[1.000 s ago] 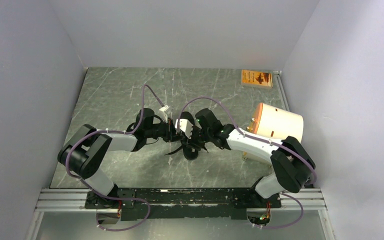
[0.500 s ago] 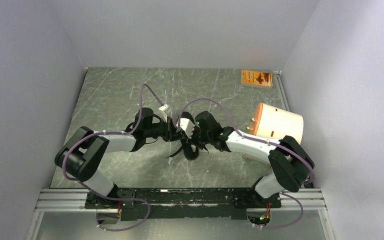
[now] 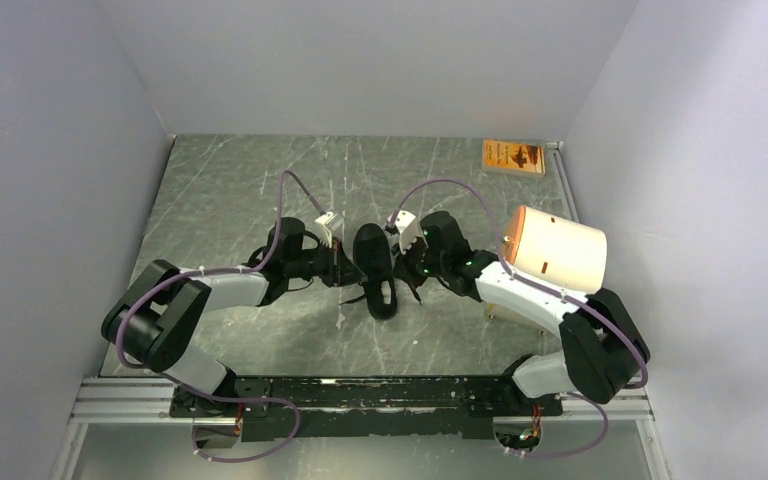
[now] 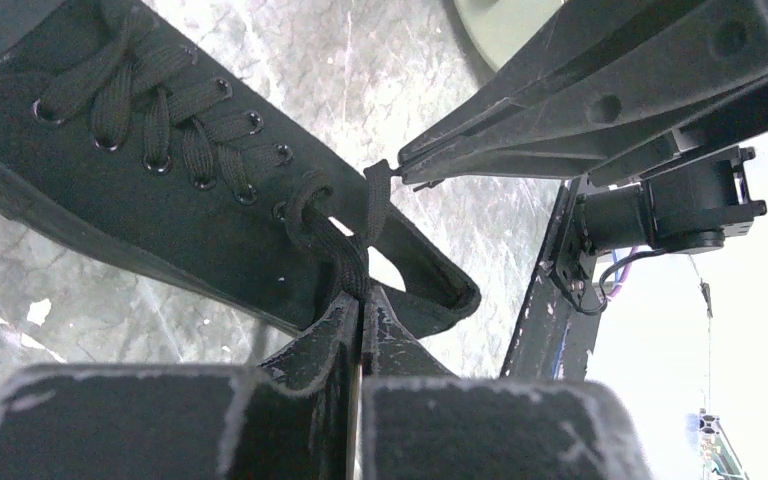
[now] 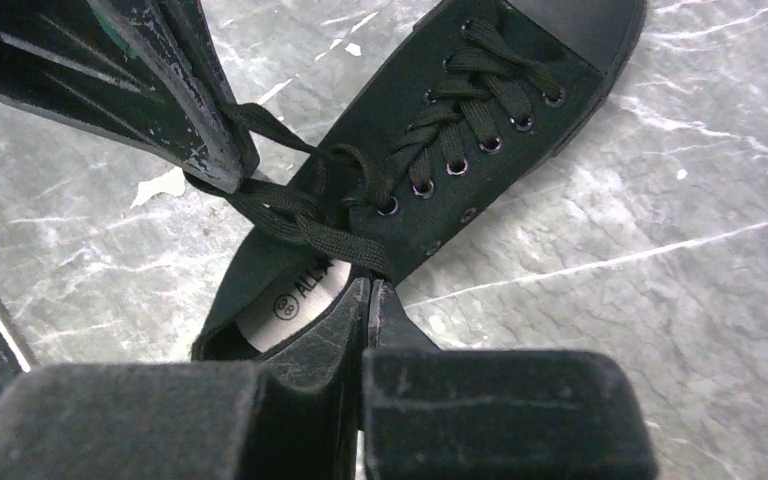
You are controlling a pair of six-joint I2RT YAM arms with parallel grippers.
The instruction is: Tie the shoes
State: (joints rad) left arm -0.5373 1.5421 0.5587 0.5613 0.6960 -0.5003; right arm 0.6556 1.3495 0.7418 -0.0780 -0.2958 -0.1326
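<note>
The black shoe [image 3: 375, 266] lies on the grey table, toe pointing away, between my two grippers. My left gripper [image 3: 344, 268] is at its left side, shut on a black lace [image 4: 352, 262] just off the top eyelets. My right gripper [image 3: 406, 268] is at its right side, shut on the other lace [image 5: 355, 252] over the shoe's opening. In the left wrist view the shoe [image 4: 110, 190] fills the upper left and the right gripper [image 4: 400, 172] pinches a lace end. In the right wrist view the shoe [image 5: 480, 150] shows with the left gripper [image 5: 232, 172] holding a lace. The laces cross between the tips.
A cream-and-orange curved cylinder [image 3: 555, 248] lies close behind the right arm's forearm. A small orange box [image 3: 513, 156] sits at the back right corner. Grey walls close in the table on left, back and right. Purple cables arch over both wrists.
Both grippers were together over the shoe. They have drawn apart, the left staying in place and the right going right, each with a lace, and the shoe now shows between them.
</note>
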